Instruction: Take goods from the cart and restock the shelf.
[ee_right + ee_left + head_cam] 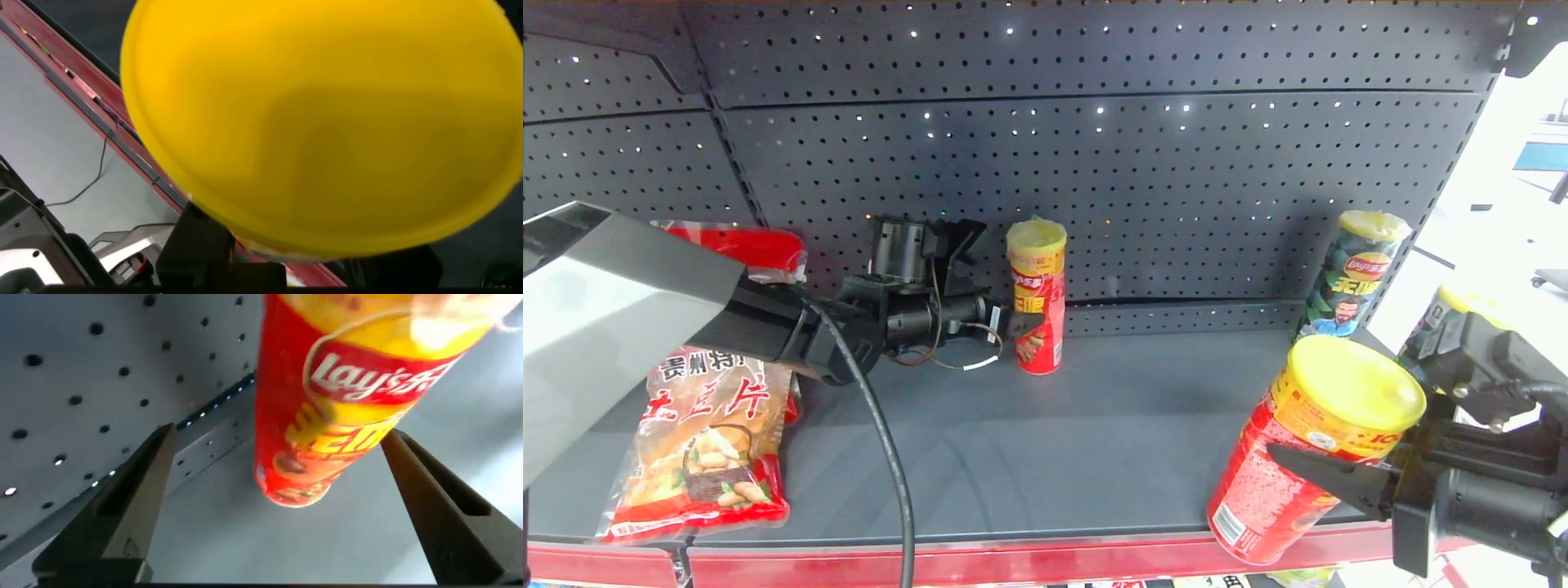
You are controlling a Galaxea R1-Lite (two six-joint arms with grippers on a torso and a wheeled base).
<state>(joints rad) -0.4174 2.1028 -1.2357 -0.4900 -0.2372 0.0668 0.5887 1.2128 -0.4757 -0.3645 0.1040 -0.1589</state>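
The left pincer [278,439] is spread wide, and an upright red can [1037,302] stands between its fingers, toward the back of the shelf [1094,425]. The right pincer [1303,461] pinches a second can [1327,392], red with a yellow lid, held tilted at the shelf's front edge. These cans are probably light, stiff cardboard tubes with smooth sides, easy to dent or tip. A gentle grip across the mid-body, below the lid, looks safest.

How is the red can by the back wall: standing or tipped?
Standing: the red can rests base-down on the shelf, yellow lid on top.
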